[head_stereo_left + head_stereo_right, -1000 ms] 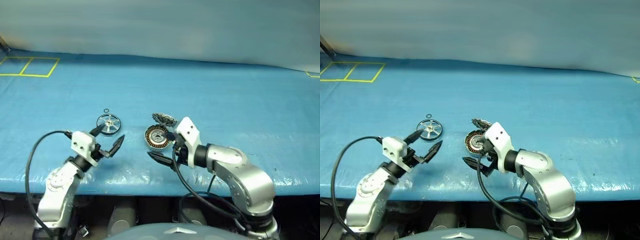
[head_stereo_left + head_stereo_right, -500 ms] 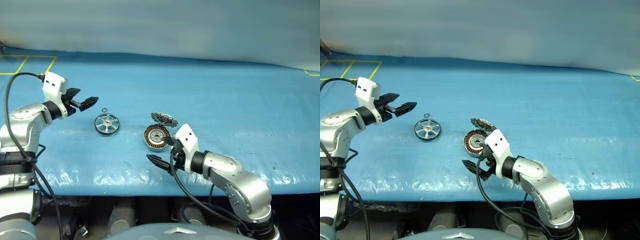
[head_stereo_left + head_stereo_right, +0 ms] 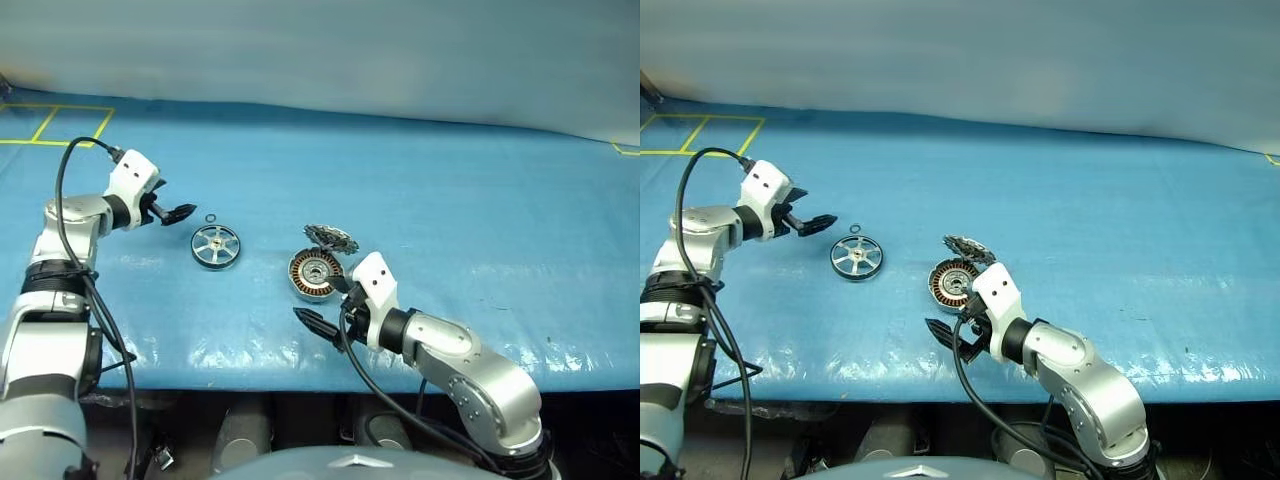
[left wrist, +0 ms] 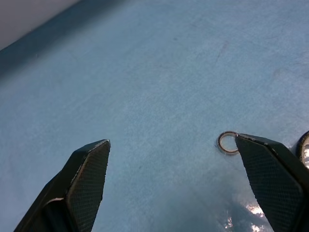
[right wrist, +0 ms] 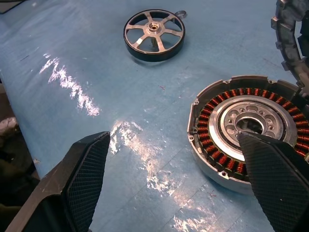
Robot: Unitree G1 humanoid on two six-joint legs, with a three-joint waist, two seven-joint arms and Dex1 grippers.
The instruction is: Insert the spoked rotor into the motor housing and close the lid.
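We've swung L gripper (image 3: 178,212) out left, past spoked rotor (image 3: 216,246). Both wide open, empty; R gripper (image 3: 325,305) unmoved by motor housing (image 3: 314,274).

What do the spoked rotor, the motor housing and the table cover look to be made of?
Spoked rotor: bright bare metal spokes and hub, likely aluminium, with a dark rim. Motor housing: dull grey metal cup, a ring of copper-coloured windings, a shiny silver hub. Table cover: blue plastic-like sheet, glossy and wrinkled, glinting near the front edge.

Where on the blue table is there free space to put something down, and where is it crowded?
Free: the blue sheet right of the motor housing and behind it. Crowded: the strip from left gripper, small ring and spoked rotor to housing, lid, right gripper.
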